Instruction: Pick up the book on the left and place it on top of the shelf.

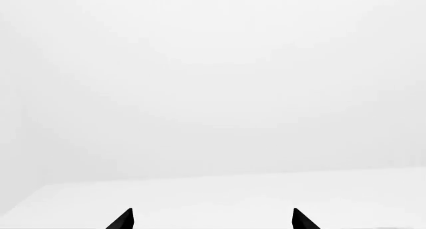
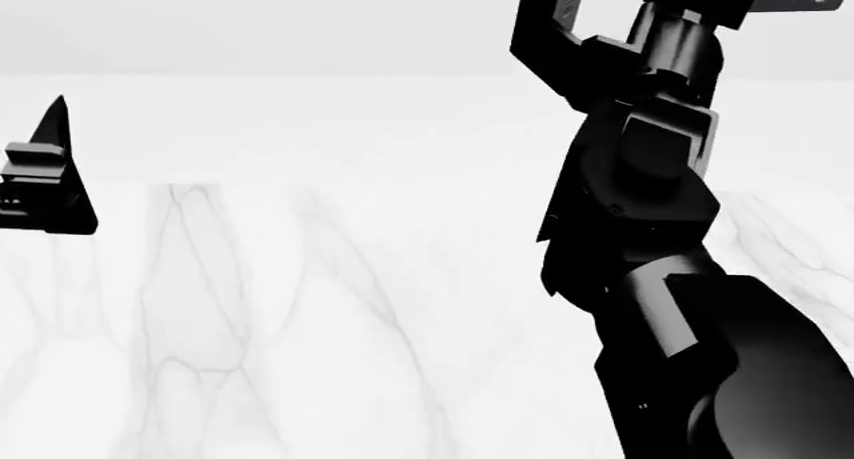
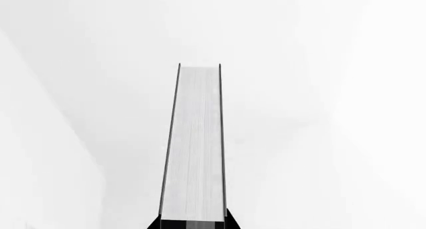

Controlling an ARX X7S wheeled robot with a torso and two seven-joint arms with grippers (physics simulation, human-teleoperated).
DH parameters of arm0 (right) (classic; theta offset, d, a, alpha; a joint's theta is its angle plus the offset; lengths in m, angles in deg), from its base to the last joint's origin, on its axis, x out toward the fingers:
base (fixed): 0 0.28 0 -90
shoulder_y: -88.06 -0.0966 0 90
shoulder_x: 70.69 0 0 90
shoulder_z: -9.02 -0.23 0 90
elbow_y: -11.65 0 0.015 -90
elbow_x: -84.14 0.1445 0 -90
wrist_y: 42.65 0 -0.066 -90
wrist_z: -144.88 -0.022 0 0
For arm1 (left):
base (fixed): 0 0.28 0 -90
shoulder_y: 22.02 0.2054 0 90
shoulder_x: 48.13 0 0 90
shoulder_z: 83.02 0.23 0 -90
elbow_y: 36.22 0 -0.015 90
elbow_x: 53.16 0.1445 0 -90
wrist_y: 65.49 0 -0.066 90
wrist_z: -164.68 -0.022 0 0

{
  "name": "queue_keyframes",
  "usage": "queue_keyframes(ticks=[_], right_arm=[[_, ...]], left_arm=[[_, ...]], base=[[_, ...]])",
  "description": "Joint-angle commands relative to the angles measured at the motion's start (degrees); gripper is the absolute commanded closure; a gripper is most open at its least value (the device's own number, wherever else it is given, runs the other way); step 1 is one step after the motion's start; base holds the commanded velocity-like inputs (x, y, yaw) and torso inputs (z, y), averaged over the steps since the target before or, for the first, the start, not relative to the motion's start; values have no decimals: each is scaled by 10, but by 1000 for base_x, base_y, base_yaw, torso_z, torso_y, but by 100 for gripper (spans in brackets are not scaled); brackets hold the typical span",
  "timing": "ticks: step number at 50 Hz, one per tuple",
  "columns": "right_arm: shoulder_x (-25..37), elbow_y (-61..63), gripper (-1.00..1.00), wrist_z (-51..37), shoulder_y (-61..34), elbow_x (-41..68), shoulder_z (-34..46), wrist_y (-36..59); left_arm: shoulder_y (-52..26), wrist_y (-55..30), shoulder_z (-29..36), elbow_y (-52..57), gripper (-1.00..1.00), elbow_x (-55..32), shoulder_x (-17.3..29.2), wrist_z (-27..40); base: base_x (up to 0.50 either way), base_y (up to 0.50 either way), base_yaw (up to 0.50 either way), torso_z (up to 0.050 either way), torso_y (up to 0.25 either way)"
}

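While hanging at the far left of the head view, showing as a black wedge: left gripper [image 2: 47, 174], sitting above a white marble table [image 2: 334, 319] with grey veining. Appearing in its own wrist view [image 1: 213, 220] only as two dark fingertips [image 1: 123, 220], standing well apart with nothing between them, facing a plain white wall.

Moving rightward across the table: showing bare veined surface only, no shelf visible in any view.

Rising at the right of the head view: right arm [image 2: 654, 229], black and bulky, reaching up to the upper edge, its gripper's jaws hard to make out there. Clamping the book [image 3: 194, 144] in the right wrist view: right gripper [image 3: 193, 223], jaws closed on both dark covers, white page edges facing the camera, book extending straight away from the gripper, held up in the air against the white background.
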Motion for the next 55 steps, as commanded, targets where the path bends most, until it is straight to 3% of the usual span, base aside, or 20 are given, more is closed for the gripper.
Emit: queue_keyframes(ticks=[1, 25, 35, 55], right_arm=[[24, -21, 100, -20, -24, -5, 58, 105], [104, -21, 100, -62, -7, 9, -14, 354], [119, -21, 100, -73, 4, 12, -37, 398], [144, -21, 100, -22, 46, 10, 51, 513]], left_arm=[[4, 5, 0, -2, -100, -1, 2, 1], [14, 15, -2, -3, -100, -4, 6, 2], [15, 18, 2, -6, -100, -4, 5, 3], [19, 19, -6, -4, -100, -12, 8, 5]], base=[[0, 0, 0, 0, 0], [0, 0, 0, 0, 2], [0, 0, 0, 0, 1], [0, 0, 0, 1, 1]])
